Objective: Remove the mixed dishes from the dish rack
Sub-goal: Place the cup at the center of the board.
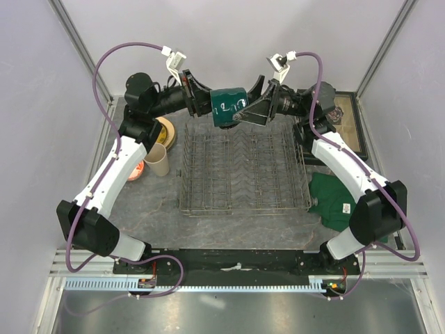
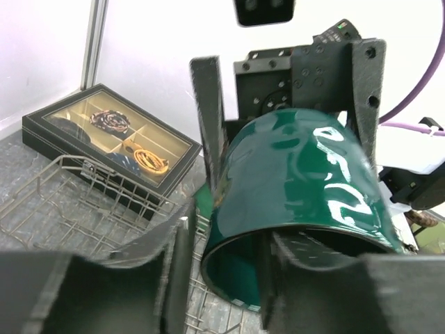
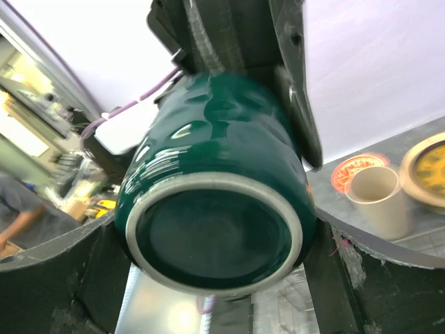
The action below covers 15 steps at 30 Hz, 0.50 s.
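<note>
- Dark green mug (image 1: 229, 108) is held in the air, lying on its side, above the far edge of the dish rack (image 1: 243, 174) and between the two arms.
- The right hand (image 3: 212, 240) is clenched on the mug. Its two fingers press on opposite sides of the glossy body near the base. In the right wrist view the mug's round, pale-rimmed base faces the camera.
- The left hand (image 2: 229, 233) meets the mug from the other end, at its open mouth. Its fingers are nearly closed. One lies outside the mug's wall and the other crosses the front of the mouth, with a small gap between them, so this hand is closing on the mug's wall.
- The grey wire rack sits in the middle of the grey worktop (image 1: 160, 209), its rows of upright tines running across it.
- Left of the rack, a tall beige tumbler (image 1: 157, 160) stands upright on the worktop.
- Just beside the tumbler, on its near-left side, is a small red-and-white bowl (image 1: 136, 171), partly hidden under the left arm.
- Behind the tumbler lies a gold-brown patterned plate (image 1: 167, 131), also partly covered by the left arm.
- To the right of the rack, a folded green cloth (image 1: 341, 198) lies under the right arm.
- A dark glass-lidded box (image 2: 111, 142) with divided compartments sits at the far right, beyond the rack.
</note>
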Motion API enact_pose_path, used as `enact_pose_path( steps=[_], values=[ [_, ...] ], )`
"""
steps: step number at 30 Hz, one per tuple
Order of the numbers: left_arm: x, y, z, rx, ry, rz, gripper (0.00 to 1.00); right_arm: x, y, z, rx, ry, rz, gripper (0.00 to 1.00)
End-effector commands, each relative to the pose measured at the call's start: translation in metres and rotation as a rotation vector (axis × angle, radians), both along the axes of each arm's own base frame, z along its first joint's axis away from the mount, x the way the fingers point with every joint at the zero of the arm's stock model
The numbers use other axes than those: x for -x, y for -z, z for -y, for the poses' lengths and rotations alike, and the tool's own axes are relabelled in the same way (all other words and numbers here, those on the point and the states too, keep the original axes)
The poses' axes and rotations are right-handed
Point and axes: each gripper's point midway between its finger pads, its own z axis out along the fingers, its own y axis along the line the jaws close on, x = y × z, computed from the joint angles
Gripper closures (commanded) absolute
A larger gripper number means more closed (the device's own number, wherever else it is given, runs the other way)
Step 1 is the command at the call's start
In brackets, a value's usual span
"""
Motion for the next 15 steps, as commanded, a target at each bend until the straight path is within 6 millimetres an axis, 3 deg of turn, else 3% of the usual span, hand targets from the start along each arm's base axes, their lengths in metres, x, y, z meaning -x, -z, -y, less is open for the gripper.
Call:
enact_pose_path(
  steps=[1, 3, 13, 15],
  values=[
    [0.007, -0.021, 0.002, 0.032, 0.024, 0.057, 0.83, 0.016, -0.008, -0.002, -0.025, -0.030, 0.073, 0.68],
    [0.008, -0.022, 0.001, 0.037, 0.026, 0.057, 0.99, 0.016, -0.009, -0.002, -0.024, -0.032, 0.074, 0.64],
    [0.020, -0.025, -0.005, 0.036, 0.030, 0.077, 0.99, 0.019, -0.004, -0.001, -0.007, -0.032, 0.086, 0.46],
    [0.022, -0.027, -0.007, 0.037, 0.030, 0.079, 0.99, 0.019, -0.003, -0.001, 0.001, -0.030, 0.086, 0.38]
  ],
)
